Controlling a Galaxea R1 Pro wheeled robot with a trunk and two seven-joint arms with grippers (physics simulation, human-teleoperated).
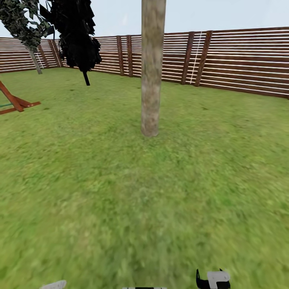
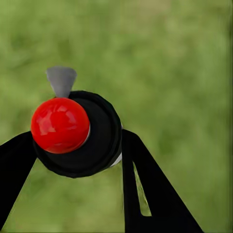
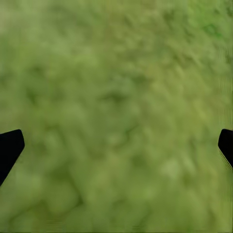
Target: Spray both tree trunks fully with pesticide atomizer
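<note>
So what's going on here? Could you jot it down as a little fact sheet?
place: grass lawn ringed by a brown slatted wooden fence
ahead: pale tree trunk, upright, apart from the robot
spray on trunk: none visible
left gripper: shut on the atomizer, with its red knob and grey nozzle
right gripper: open, empty, over grass
far left: a dark tree and part of an orange frame

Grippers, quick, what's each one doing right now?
Left gripper: shut on the pesticide atomizer.
Right gripper: open, nothing between its fingers, grass below.
</note>
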